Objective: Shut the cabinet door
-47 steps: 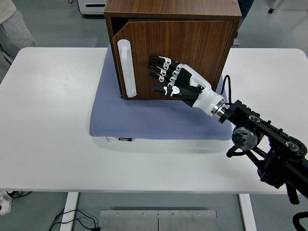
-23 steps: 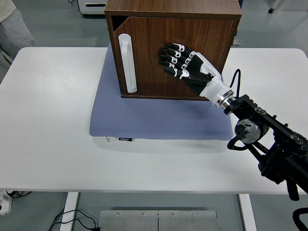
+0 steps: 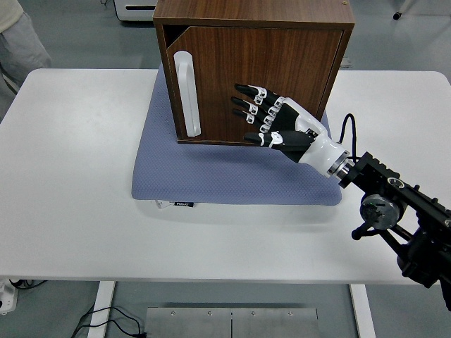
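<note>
A dark wooden cabinet stands on a blue-grey mat at the back of the white table. Its door carries a white vertical handle near the left edge and sits almost flush, with a thin wedge of gap at the upper left corner. My right hand is open, fingers spread flat toward the lower middle of the door, fingertips at or just off the wood. The left arm is out of view.
The table's bare white surface stretches left and in front of the mat. A person's grey-clad leg stands at the top left beyond the table. My right arm's black links hang over the table's right front.
The door swung from clearly ajar to nearly flush. My right hand pushed up along it, then slid back down and right, drawing slightly away from the door.
</note>
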You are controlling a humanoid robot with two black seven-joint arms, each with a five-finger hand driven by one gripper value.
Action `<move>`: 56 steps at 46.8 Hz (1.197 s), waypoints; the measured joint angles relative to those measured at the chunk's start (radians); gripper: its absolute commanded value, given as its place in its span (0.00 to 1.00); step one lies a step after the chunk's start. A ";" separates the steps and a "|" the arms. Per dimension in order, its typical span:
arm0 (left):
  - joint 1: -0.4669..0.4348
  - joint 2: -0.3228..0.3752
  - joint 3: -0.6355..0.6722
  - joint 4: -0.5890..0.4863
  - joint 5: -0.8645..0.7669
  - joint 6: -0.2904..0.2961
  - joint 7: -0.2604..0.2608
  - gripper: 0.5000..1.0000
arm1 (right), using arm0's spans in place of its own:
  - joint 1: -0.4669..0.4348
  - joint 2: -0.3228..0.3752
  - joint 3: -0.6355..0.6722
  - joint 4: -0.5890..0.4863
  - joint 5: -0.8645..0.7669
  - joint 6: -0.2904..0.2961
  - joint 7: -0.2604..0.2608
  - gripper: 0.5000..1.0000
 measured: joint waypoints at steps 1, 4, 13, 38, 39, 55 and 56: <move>0.000 0.000 0.000 0.000 0.000 0.000 0.000 1.00 | -0.005 -0.007 0.000 0.008 -0.001 0.003 0.000 1.00; 0.000 0.000 0.000 0.000 0.000 0.000 0.000 1.00 | -0.024 -0.031 0.000 0.036 -0.003 0.013 0.000 1.00; 0.000 0.000 0.000 0.000 0.000 0.000 0.000 1.00 | -0.066 -0.122 0.004 0.102 -0.003 0.036 0.001 1.00; 0.000 0.000 0.000 0.000 0.000 0.000 0.000 1.00 | -0.306 -0.269 0.247 0.122 0.005 0.058 0.010 1.00; 0.000 0.000 0.000 0.000 0.000 0.000 0.000 1.00 | -0.314 -0.270 0.258 0.121 0.006 0.058 0.010 1.00; 0.000 0.000 0.000 0.000 0.000 0.000 0.000 1.00 | -0.357 -0.254 0.380 0.090 0.047 0.015 0.008 1.00; 0.000 0.000 0.000 0.000 0.000 0.000 0.000 1.00 | -0.358 -0.252 0.382 0.089 0.059 0.005 0.008 1.00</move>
